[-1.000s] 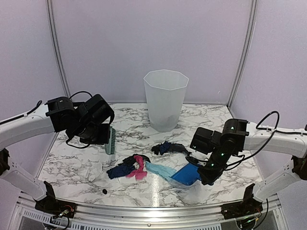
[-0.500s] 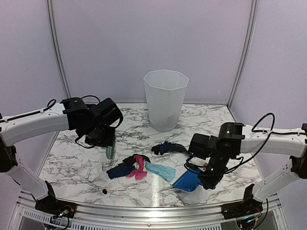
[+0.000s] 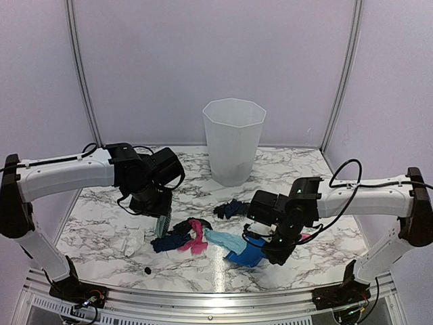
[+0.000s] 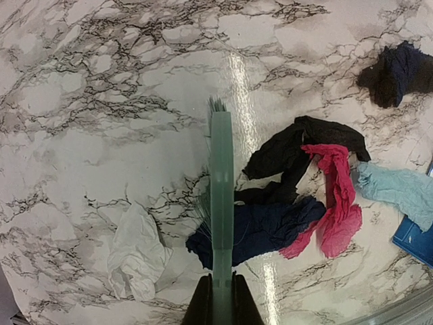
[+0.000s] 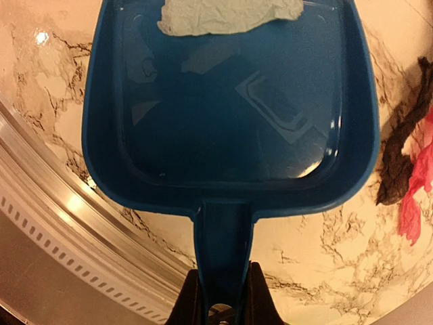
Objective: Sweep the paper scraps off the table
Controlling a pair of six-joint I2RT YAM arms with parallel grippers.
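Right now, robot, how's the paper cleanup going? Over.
Left claw shut on pale green hand brush. Right claw shut on blue plastic dustpan. Twisted paper scraps piled between them, light blue one touching pan. White crumpled scrap left of brush.

Paper scraps (image 3: 193, 237) between brush (image 3: 161, 223) and dustpan (image 3: 245, 255)

The table (image 4: 101, 101) is gleaming, its smooth marble-patterned top throwing back a bright streak of light, while the paper scraps (image 4: 325, 203) are lying matt, wrinkled and twisted. The blue plastic dustpan (image 5: 230, 115) is shining glossy and smooth; the pale green brush (image 4: 221, 176) is looking like duller plastic. The metal front edge (image 5: 74, 223) is glinting, and the bin (image 3: 233, 139) is showing frosted, translucent plastic.
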